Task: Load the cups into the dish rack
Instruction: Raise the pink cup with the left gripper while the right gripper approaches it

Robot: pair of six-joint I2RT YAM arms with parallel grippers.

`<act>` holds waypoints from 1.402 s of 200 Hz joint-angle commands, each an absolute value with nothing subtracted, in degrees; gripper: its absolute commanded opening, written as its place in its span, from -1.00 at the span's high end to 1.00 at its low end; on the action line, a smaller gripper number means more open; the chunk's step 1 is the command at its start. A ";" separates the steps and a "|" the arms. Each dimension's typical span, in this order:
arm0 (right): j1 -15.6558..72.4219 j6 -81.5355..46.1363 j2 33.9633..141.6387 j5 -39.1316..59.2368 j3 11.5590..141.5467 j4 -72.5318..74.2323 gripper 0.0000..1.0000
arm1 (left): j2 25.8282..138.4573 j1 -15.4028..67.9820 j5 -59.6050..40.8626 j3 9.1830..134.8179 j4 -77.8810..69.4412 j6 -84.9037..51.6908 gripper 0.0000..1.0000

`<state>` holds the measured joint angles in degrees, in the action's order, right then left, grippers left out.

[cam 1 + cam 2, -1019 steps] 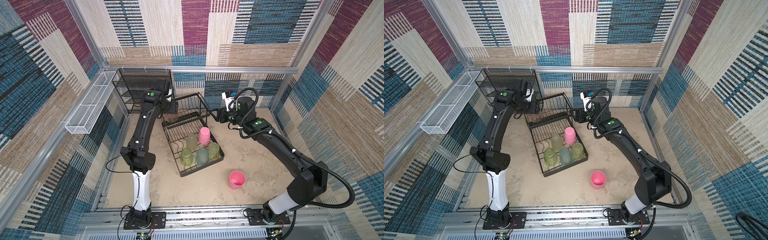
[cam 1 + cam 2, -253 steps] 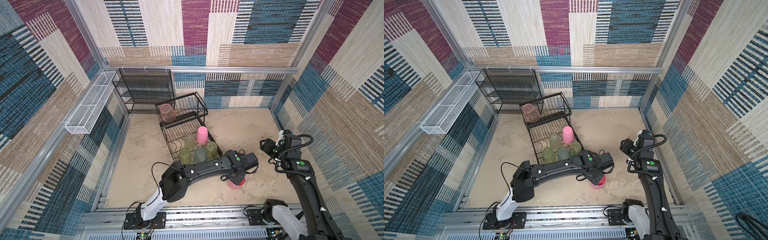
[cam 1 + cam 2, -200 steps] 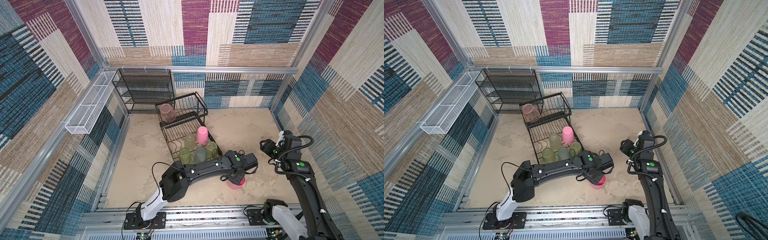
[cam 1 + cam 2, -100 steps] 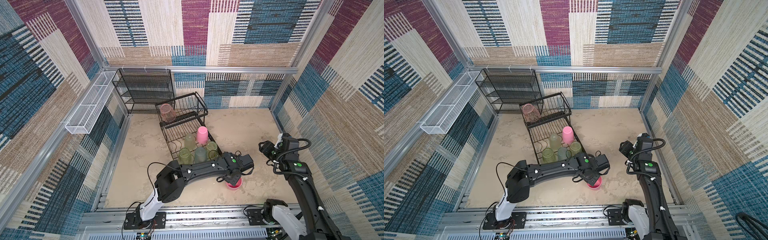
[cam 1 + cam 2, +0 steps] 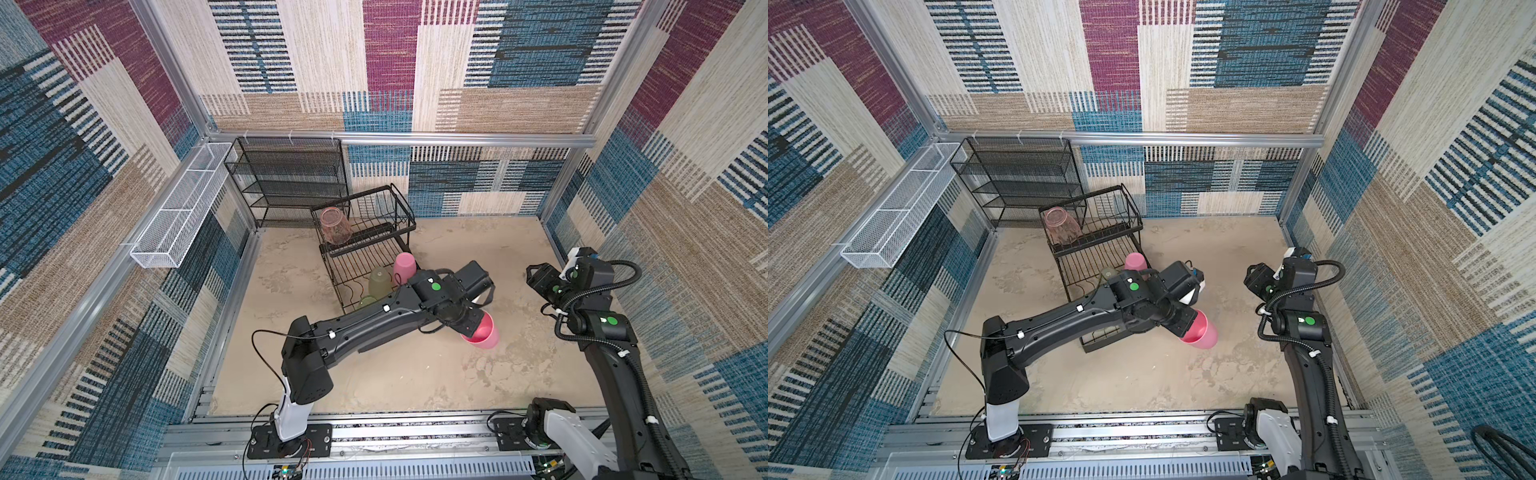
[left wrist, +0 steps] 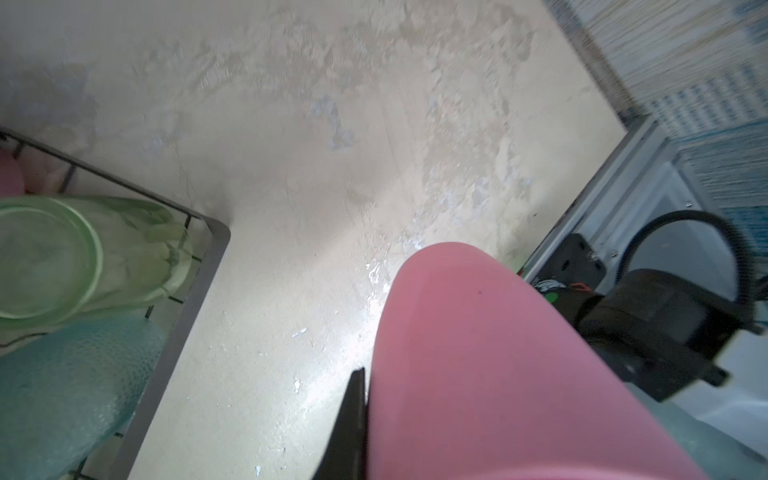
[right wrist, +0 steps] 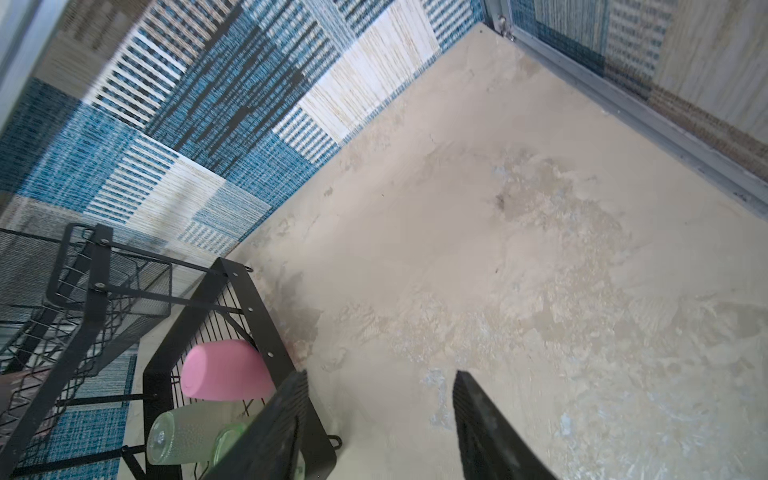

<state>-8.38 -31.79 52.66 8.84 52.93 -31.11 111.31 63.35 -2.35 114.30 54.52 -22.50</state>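
Observation:
A solid pink cup point(image 5: 484, 334) point(image 5: 1204, 332) hangs tilted just above the floor, right of the dish rack point(image 5: 365, 237) point(image 5: 1096, 242). My left gripper point(image 5: 468, 328) is shut on its wall; in the left wrist view one black finger point(image 6: 353, 419) presses the cup's point(image 6: 498, 374) outside, the other finger is hidden. The rack's upper basket holds a translucent reddish-pink cup point(image 5: 335, 226). Its lower tier holds a second pink cup point(image 5: 404, 266) point(image 7: 224, 376), yellow-green cups point(image 5: 379, 281) point(image 6: 62, 257) and a teal cup point(image 6: 62, 374). My right gripper point(image 5: 535, 277) point(image 7: 380, 380) hovers open and empty at the right.
A black fine-mesh shelf unit point(image 5: 286, 178) stands against the back wall, left of the rack. A long white mesh trough point(image 5: 183, 208) hangs on the left wall. My left arm point(image 5: 365, 328) stretches over the rack's front corner. Bare floor point(image 5: 478, 249) lies between the arms.
My left gripper has closed on the pink cup's wall, then raised and tilted it off the floor. The right arm has moved away from the rack and lower.

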 commanded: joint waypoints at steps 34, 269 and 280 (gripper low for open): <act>-8.44 -33.35 59.53 16.09 63.94 -27.73 -0.19 | 109.54 56.46 -9.69 130.27 60.48 -19.71 0.87; 4.28 -94.74 82.54 36.79 71.96 29.86 -0.81 | 106.14 30.76 -27.13 113.58 4.84 -41.48 0.86; 4.63 -94.47 83.34 36.12 72.69 28.98 -0.82 | 107.38 30.76 -27.56 114.65 4.33 -42.21 0.87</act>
<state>3.95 -92.07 82.00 37.54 71.20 27.57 105.89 30.87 -25.85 113.56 11.92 -39.20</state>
